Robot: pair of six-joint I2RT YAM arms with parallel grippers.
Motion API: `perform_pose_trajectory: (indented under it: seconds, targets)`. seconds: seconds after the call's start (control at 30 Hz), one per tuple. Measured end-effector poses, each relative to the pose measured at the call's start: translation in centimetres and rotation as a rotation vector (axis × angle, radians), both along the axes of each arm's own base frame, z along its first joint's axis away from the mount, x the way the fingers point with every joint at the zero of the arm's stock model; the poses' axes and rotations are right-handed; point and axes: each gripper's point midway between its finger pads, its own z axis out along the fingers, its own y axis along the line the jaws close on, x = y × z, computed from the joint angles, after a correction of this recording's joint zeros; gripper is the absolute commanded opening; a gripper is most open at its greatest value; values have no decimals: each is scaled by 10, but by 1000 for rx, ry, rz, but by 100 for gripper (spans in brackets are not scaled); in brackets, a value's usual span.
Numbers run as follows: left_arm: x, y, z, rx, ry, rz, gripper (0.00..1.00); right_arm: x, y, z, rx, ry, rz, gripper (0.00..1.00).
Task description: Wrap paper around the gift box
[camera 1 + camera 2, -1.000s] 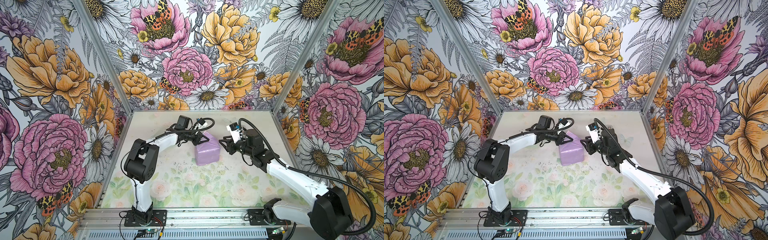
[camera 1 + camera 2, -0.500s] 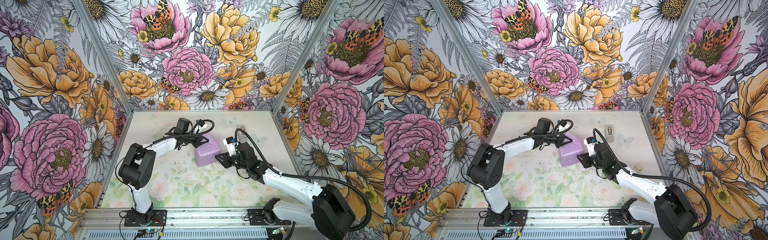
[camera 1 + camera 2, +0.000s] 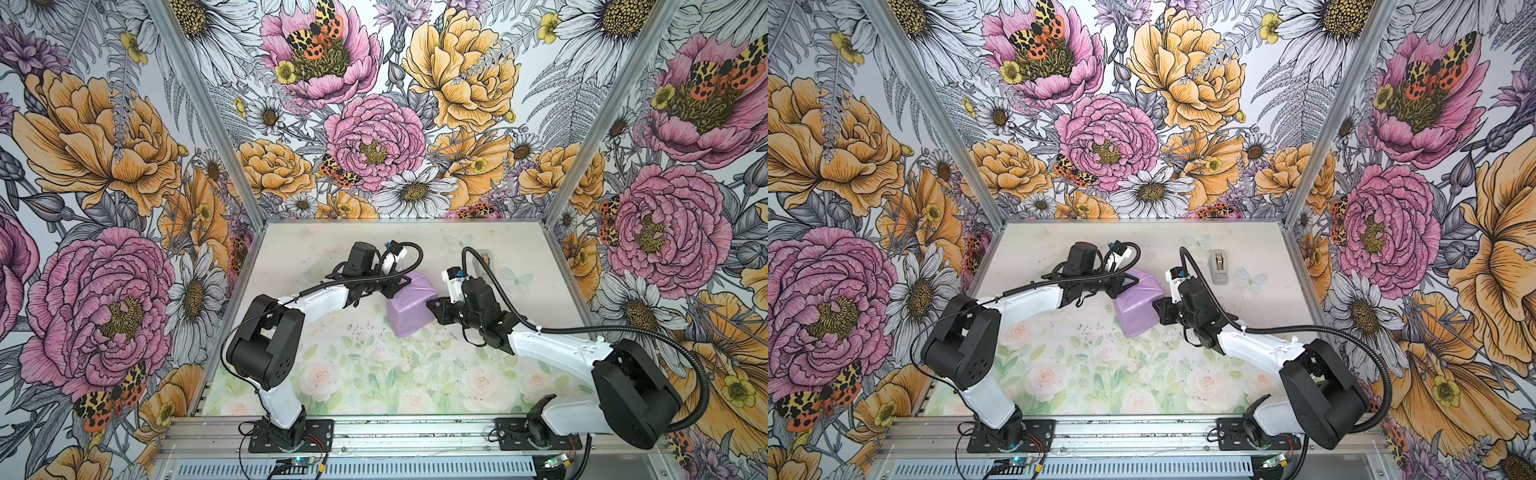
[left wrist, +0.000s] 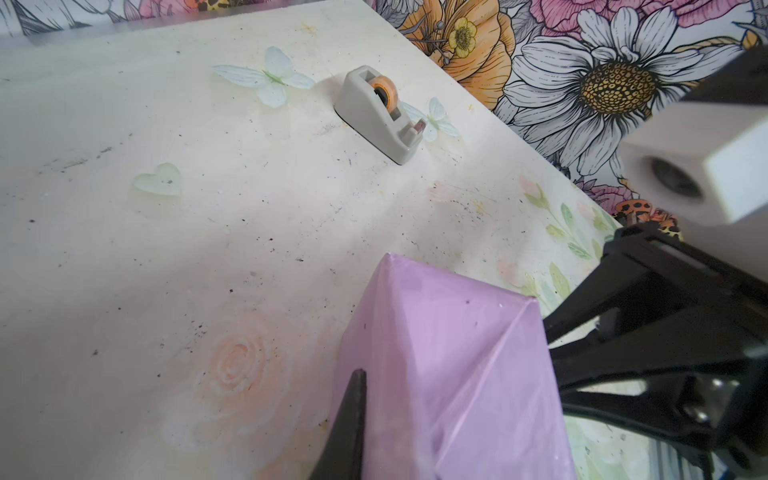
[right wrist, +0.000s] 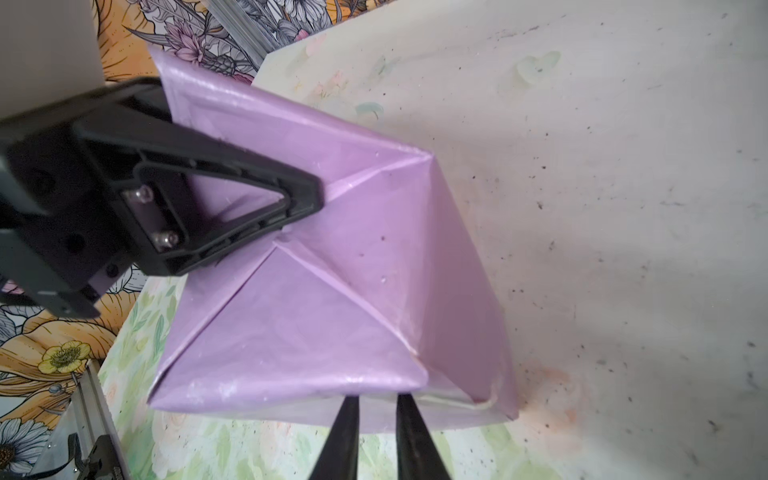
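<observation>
The paper [image 3: 409, 309] [image 3: 1137, 309] is folded lilac side out into a squarish parcel at mid-table. The gift box is hidden under it. My left gripper [image 3: 400, 286] [image 3: 1126, 286] is shut, its tip [image 5: 307, 203] pressing on the folded flaps on the parcel's top; in the left wrist view only one finger [image 4: 353, 419] shows, beside the paper [image 4: 449, 374]. My right gripper [image 3: 434, 305] [image 3: 1158, 308] [image 5: 376, 401] touches the parcel's right side just under the top edge. Its fingers stand a narrow gap apart, and nothing shows between them. It also shows in the left wrist view [image 4: 552, 353].
A grey tape dispenser [image 3: 1219, 266] [image 4: 382, 112] stands at the back right, behind my right arm. Floral walls close the table [image 3: 374, 374] on three sides, and a metal rail [image 3: 415, 432] runs along the front.
My right gripper came down and in against the parcel's right side while its jaws narrowed. My left gripper stayed shut on the parcel's top as that arm's elbow shifted.
</observation>
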Motion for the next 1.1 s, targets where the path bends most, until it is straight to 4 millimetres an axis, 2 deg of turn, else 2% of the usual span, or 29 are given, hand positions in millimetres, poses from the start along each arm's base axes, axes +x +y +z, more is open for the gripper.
perform_pose_trajectory:
  seconds: [0.07, 0.23, 0.37, 0.43, 0.47, 0.53, 0.6, 0.7, 0.8, 0.93, 1.1]
  targets:
    - [3, 4, 0, -5, 0, 26, 0, 7, 0, 2, 5, -8, -10, 18]
    - [5, 9, -1, -7, -7, 55, 0, 18, -2, 4, 10, -17, -25, 20]
    - [3, 12, 0, -6, -9, 70, 0, 18, -4, 5, 16, -14, -22, 35]
    - [3, 14, 1, -7, -9, 76, 0, 17, -8, 10, 23, -10, -29, 46]
    - [3, 14, 1, -6, -9, 79, 0, 15, -9, 15, 27, -14, -30, 48]
    - [4, 14, 1, -3, -12, 85, 0, 11, -11, 31, 45, -36, -36, 47]
    - [3, 14, 1, 1, -16, 87, 0, 11, -10, 50, 68, -70, -34, 40]
    - [2, 13, 2, 7, -26, 95, 0, 13, 1, 79, 113, -116, -16, 31]
    - [-1, 9, 2, 17, -40, 100, 0, 16, 15, 94, 145, -128, 11, 25]
    - [-5, 9, 3, 36, -64, 123, 0, 25, 29, 87, 153, -91, 20, 23]
    - [-9, 15, 3, 66, -89, 161, 0, 25, 28, 66, 122, -21, 5, 27]
